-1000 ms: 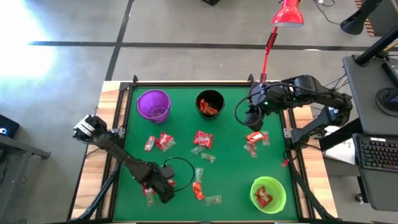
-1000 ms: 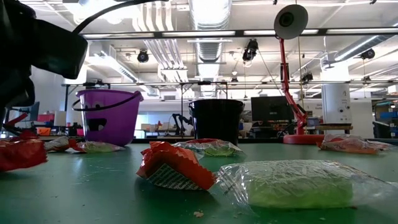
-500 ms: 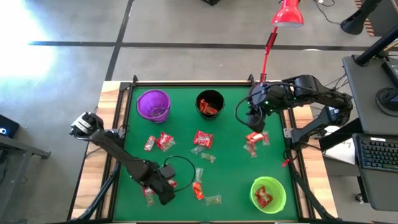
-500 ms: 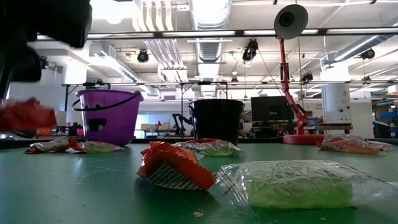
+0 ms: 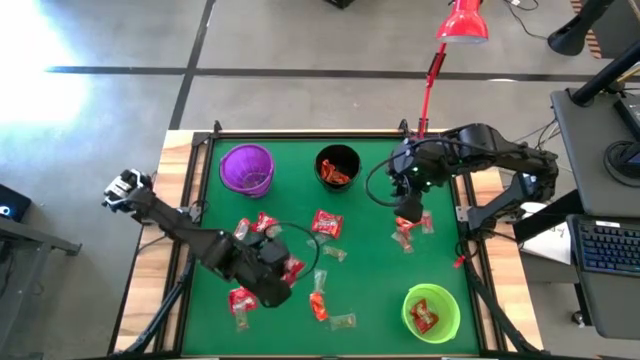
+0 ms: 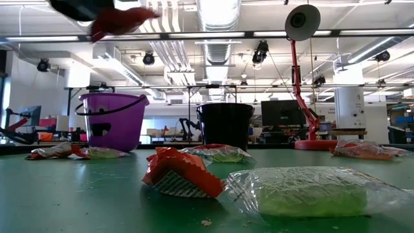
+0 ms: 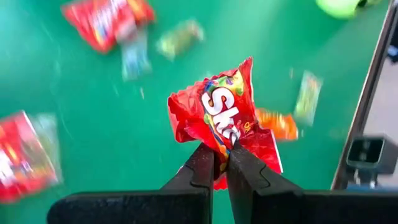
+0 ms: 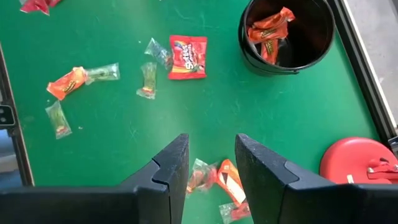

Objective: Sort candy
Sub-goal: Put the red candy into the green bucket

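My left gripper [image 5: 283, 272] is shut on a red Skittles packet [image 7: 214, 112], one piece of candy, high above the green table's near left; the low view shows the packet [image 6: 120, 19] at the top. More candy lies scattered: red packets [image 5: 327, 224] [image 5: 262, 228] [image 5: 241, 300], an orange one [image 5: 318, 305] and clear ones. A purple cup [image 5: 247, 168], a black cup [image 5: 337, 167] and a green cup [image 5: 432, 312] stand upright on the table. My right gripper [image 8: 211, 158] hangs open, high above a few sweets [image 8: 227, 177] at the right. My left gripper pinches the red packet's crinkled end [image 7: 224, 143] between its two fingertips [image 7: 202, 163]. The fingers slant downward and the rest of the packet sticks out beyond them. The packet is lifted well clear of the table.
The black cup holds orange candy [image 8: 268, 28] and the green cup holds red candy [image 5: 426, 316]. A red lamp's base [image 8: 360, 165] stands at the far right corner. A raised black rim [image 5: 190, 170] borders the table. An orange sweet [image 6: 178, 175] and a clear green one [image 6: 304, 191] lie near the front.
My left gripper has risen from the near left of the table and gone a little toward the far right, taking the red packet with it. The packet lay on the table a second ago and now hangs high above it.
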Controlling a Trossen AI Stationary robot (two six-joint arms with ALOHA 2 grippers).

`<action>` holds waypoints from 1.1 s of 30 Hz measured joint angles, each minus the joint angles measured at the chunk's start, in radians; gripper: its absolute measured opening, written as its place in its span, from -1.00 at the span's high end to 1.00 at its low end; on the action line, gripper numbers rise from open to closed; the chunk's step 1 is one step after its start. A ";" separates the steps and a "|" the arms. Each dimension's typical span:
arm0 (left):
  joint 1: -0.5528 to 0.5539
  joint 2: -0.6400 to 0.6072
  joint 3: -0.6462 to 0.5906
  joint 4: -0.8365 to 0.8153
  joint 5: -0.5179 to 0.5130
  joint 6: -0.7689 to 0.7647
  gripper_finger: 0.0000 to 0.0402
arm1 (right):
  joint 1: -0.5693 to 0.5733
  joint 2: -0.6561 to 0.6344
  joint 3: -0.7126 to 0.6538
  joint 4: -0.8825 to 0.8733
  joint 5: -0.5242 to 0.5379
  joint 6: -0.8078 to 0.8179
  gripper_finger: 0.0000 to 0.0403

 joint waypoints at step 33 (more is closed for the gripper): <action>0.228 -0.017 0.202 0.132 -0.227 0.719 0.99 | 0.079 0.095 -0.072 0.556 -0.177 -0.006 0.31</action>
